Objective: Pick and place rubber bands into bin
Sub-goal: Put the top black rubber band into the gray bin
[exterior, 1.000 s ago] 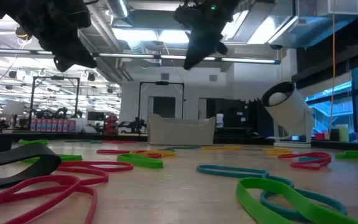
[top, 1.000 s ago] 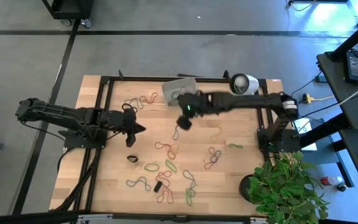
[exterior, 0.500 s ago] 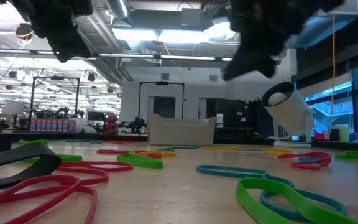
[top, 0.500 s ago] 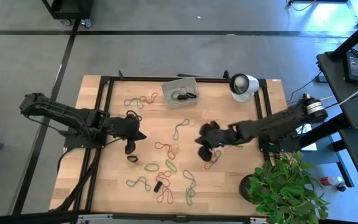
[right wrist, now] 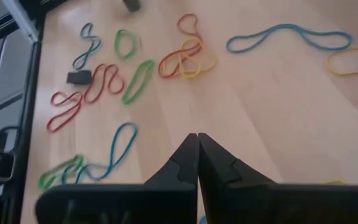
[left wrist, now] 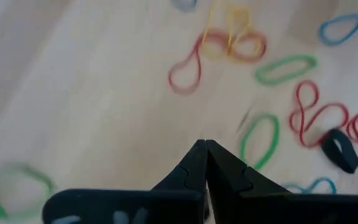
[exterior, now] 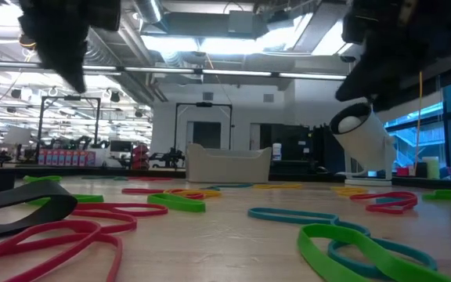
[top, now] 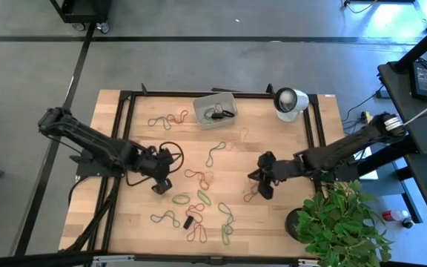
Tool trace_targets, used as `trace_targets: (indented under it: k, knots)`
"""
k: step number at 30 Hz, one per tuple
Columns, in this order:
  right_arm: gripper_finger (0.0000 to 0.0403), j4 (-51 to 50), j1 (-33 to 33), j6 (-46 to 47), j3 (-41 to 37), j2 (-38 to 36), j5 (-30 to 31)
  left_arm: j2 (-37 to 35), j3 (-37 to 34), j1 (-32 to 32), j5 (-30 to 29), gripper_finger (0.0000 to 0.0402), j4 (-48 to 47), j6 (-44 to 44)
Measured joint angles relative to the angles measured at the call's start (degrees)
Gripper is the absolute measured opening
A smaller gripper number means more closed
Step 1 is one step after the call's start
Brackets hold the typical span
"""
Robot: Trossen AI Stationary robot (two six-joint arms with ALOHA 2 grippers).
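Many rubber bands lie loose on the wooden table: a blue one (top: 215,153), a red and yellow cluster (top: 199,176), green ones (top: 202,196). The translucent bin (top: 215,110) stands by the far edge with a few bands inside. My left gripper (top: 161,180) hovers left of the cluster, shut and empty (left wrist: 205,146); a green band (left wrist: 260,140) and the cluster (left wrist: 229,43) lie ahead of it. My right gripper (top: 262,184) hangs over the table's right half, shut and empty (right wrist: 196,138), the cluster (right wrist: 188,59) and a blue band (right wrist: 288,36) beyond it.
A white round object with a dark face (top: 290,100) stands at the far right corner. A potted plant (top: 339,222) sits off the near right corner. A black frame rail (top: 124,148) runs along the table's left side. A black band (left wrist: 339,149) lies near the left gripper.
My right gripper has swung from beside the bin toward the near right of the table and has come lower. My left gripper has moved a little toward the near edge. The bands on the table lie as before.
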Motion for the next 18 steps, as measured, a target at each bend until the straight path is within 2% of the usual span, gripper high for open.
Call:
trace_targets:
  k: [9, 13, 18]
  knots:
    - [0.0009, -0.9, 2.7, -1.8, -3.2, -2.6, -0.2, 8.2, 0.0, -3.0, 8.4, 0.0015, -5.1, -20.0]
    - [0.0009, -1.3, 3.0, -3.1, -3.2, -2.6, -2.2, 11.8, 0.0, -4.6, 11.4, 0.0052, -5.2, -27.0]
    - [0.0009, -1.5, 3.0, -3.5, -3.2, -2.6, -5.0, 15.9, 0.0, -6.1, 11.5, 0.0117, -5.1, -33.1]
